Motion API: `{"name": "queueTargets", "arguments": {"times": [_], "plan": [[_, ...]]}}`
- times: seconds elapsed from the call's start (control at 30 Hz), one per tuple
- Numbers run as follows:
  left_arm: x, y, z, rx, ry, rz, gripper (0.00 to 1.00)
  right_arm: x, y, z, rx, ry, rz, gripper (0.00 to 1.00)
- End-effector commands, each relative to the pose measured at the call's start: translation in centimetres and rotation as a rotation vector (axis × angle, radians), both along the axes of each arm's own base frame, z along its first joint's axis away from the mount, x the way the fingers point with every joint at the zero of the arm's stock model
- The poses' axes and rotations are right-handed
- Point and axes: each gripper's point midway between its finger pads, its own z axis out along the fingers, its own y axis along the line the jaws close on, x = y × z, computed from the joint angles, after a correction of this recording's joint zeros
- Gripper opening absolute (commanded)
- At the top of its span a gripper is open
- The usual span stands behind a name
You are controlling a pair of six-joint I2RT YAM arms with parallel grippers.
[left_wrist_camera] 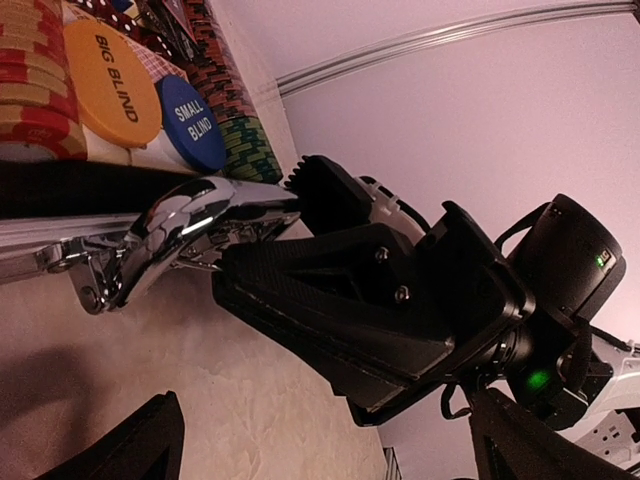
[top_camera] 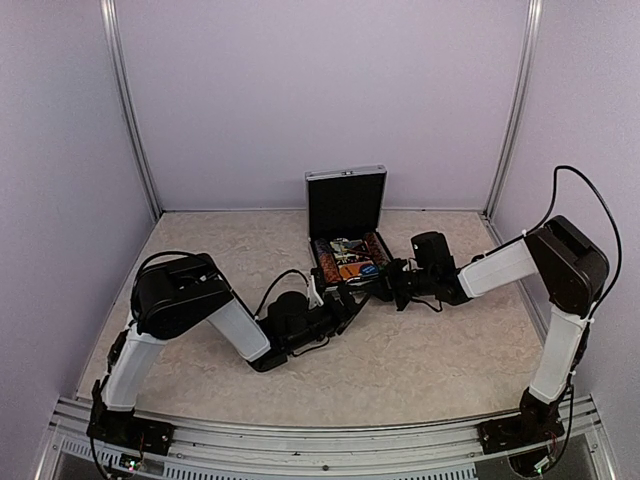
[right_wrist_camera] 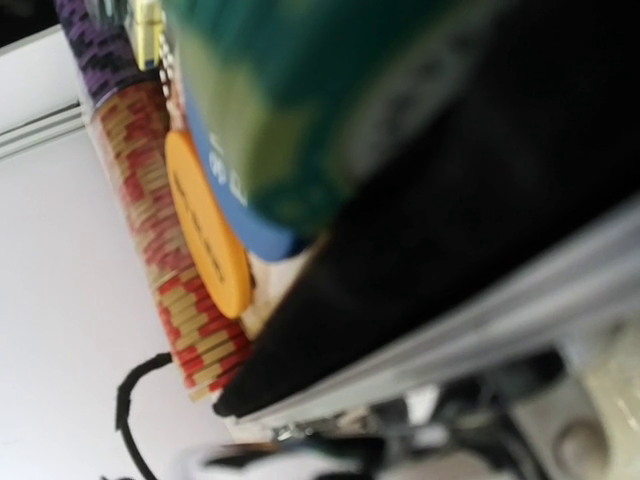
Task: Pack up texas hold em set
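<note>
The silver briefcase point(top_camera: 322, 268) sits open on the desk point(top_camera: 420, 350) directly ahead of both sets of jaws, its black-lined lid point(top_camera: 346, 203) standing upright on the far side of the tray. The left jaws are spread wide and hold nothing, low over the desk just short of the front wall, with the chrome handle point(left_wrist_camera: 170, 225) right in front of them. The right jaws are closed on that handle, close against the front wall. The right wrist view is too close and blurred to show their hold, but the end of the handle is seen between them in the left wrist view. Beyond the front wall the orange disc point(left_wrist_camera: 110, 85) and blue disc point(left_wrist_camera: 192, 122) lie in the tray between the red chips point(left_wrist_camera: 30, 90) and the green chips point(left_wrist_camera: 250, 140). With the pieces apparently all in the tray, the step in hand looks like closing the case. To do it well, first check that the two discs lie below the rim, nudging them flat with the left jaws if they stand proud. Then keep the left jaws braced against the front wall so the case cannot slide, free the right jaws from the handle, reach them over to the far side of the lid, and tip it toward the arms slowly. Pull both sets of jaws clear of the narrowing gap before it shuts, then press near the handle.
</note>
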Motion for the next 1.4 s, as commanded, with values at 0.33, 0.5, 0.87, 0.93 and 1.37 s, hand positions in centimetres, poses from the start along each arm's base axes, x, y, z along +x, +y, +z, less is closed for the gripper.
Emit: {"name": "queueTargets", "arguments": {"times": [0.33,0.5,0.87,0.93,1.37], "plan": [[2.6,-1.5,-2.7,0.115,-0.027,0.062,0.99,2.6,1.4,11.5,0.185,-0.343,0.025,0.0],[3.1,-1.9,-3.5,0.125,0.027,0.054,0.99,2.7,1.4,11.9,0.187,-0.351,0.023,0.0],[3.1,-1.2,-4.0,0.041,0.28,0.084,0.99,2.9,1.9,13.3,0.22,-0.378,0.037,0.0],[3.0,-0.1,-1.9,-0.007,0.24,0.11,0.99,2.8,1.9,13.5,0.214,-0.384,0.041,0.0],[3.7,3.5,1.8,-0.062,0.166,0.117,0.99,2.1,1.9,12.7,0.226,-0.395,0.07,0.0]]}}
